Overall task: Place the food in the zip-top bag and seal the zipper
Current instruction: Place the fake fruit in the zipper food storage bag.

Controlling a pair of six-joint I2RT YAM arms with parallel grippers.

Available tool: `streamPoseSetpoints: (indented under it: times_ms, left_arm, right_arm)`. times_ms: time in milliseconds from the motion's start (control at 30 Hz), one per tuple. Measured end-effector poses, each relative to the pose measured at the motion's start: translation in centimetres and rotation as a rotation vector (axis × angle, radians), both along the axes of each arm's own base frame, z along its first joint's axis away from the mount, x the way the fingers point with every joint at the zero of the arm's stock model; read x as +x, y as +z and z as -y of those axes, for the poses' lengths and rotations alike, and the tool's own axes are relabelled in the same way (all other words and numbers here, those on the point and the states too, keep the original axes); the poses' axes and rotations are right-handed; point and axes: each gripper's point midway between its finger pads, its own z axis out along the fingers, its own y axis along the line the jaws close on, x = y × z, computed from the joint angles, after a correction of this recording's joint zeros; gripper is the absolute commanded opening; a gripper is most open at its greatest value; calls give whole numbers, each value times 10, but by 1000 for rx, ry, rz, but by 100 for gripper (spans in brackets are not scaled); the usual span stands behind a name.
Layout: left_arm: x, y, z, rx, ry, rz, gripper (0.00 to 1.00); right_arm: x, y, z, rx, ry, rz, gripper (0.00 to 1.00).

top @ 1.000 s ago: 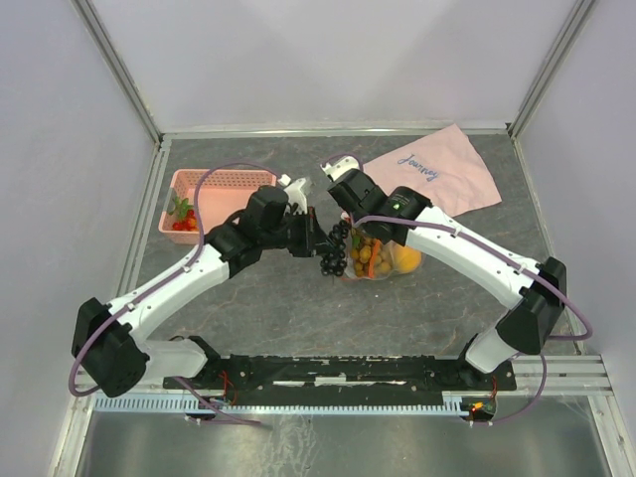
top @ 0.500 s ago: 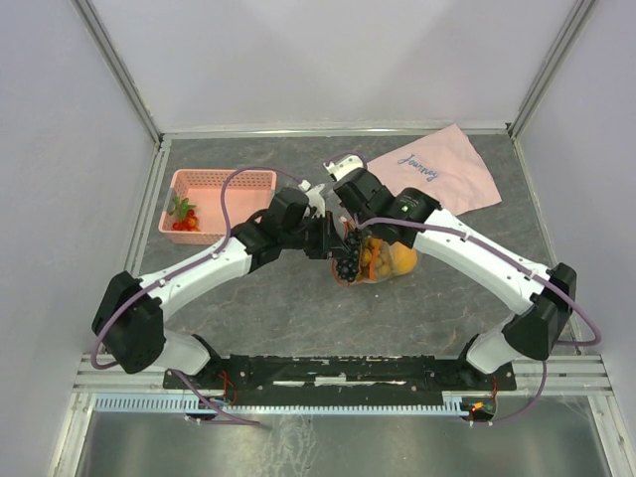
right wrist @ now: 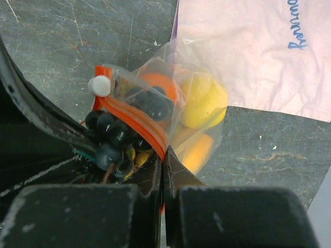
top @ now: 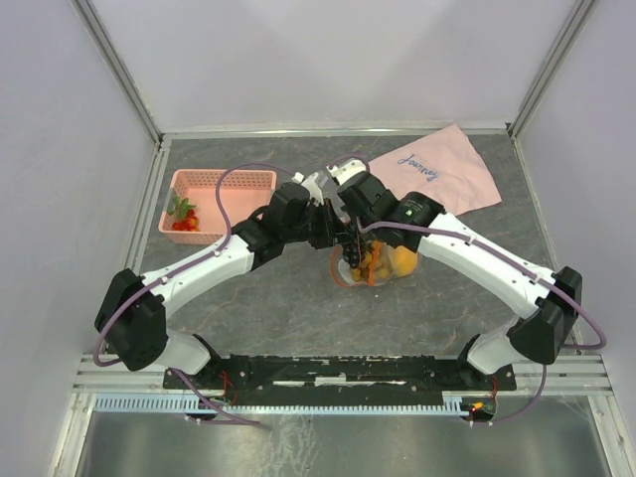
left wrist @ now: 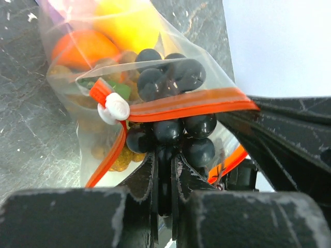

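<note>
left hand [left wrist: 164, 152] tight on dark grapes [left wrist: 199, 126], now deeper in zip-top bag [left wrist: 67, 82] than 1 second ago

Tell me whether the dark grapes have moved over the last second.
Yes. In the top view the grapes have gone right, farther from the pink basket, to the zip-top bag's mouth.

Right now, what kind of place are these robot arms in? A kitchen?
Probably a robot test booth, not a kitchen: plain white walls on a metal frame, a left arm and right arm bolted to a rail at the edge of the table, and toy fruit in a clear bag.
</note>
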Motion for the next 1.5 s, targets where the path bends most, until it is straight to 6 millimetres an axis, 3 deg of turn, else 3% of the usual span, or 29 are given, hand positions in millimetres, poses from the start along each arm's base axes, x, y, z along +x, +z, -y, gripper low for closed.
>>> streamPoseSetpoints:
  times_ms: [367,633,1067,1267,1500]
  left_arm:
    - [18,-4,-1,13,148,-15,3]
    - [11,-11,17,30,131,-10,3]
    - [38,-10,-3,38,347,53,11]
    - [37,-7,1,-29,363,47,32]
    - [33,-3,2,-49,347,45,44]
  right_arm:
    - [-7,-1,-8,65,14,-27,2]
    - [-8,-2,-13,93,17,-45,2]
    - [-11,-5,-25,165,28,-60,3]
    - [-12,-5,-28,185,26,-64,6]
    - [-9,-3,-24,177,8,-44,7]
